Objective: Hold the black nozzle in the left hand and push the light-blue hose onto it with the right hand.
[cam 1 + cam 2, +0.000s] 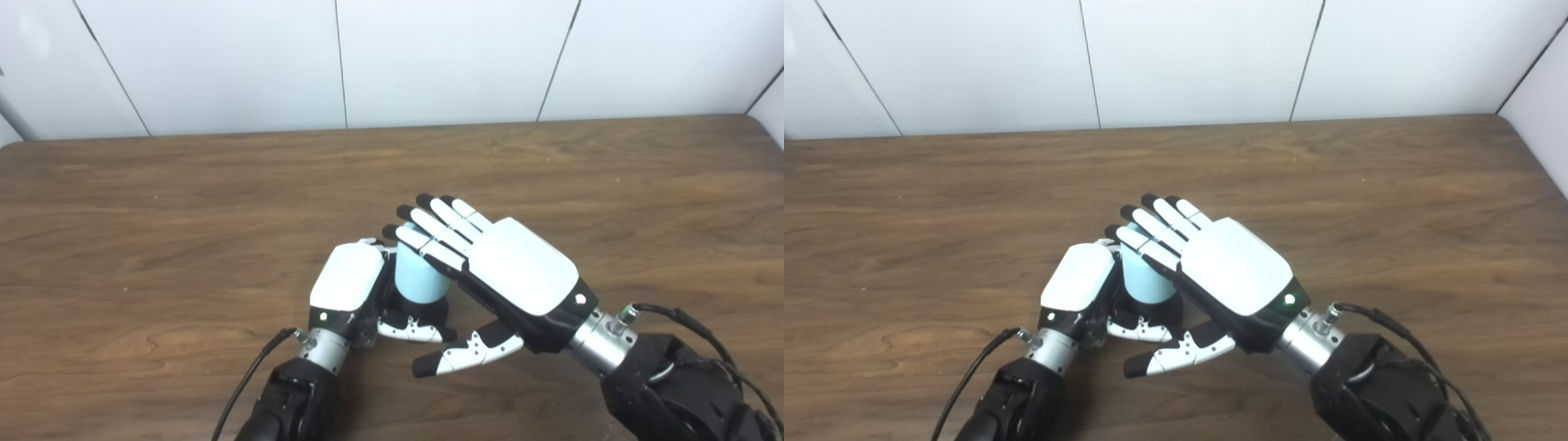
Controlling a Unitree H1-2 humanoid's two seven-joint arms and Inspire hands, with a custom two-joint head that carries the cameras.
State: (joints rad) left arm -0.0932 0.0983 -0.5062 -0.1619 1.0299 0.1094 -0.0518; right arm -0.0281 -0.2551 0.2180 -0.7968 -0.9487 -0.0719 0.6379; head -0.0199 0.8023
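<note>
Near edge: both forearms come up from the bottom, black sleeves, a cable looped at each wrist.

Left hand (350,288) sits left of centre, back of the hand up, fingers wrapped around the black nozzle (422,308), thumb crossing in front of its base. Grip looks closed on it. Only the lower dark part of the nozzle shows, below the hose, between the two hands.

Light-blue hose (416,275) stands upright, seated on top of the nozzle, just right of the left hand and touching it.

Right hand (508,269) comes in from the right, palm down, tilted toward the left. Fingers (436,228) straight and spread, lying flat across the top end of the hose and in contact with it. Thumb sticks out low toward the near side, clear of everything. Not gripping, just pressing flat.

Both hands and the parts are at the near middle of the wood table (184,196). Farther back the tabletop runs to a white panelled wall (429,61).
</note>
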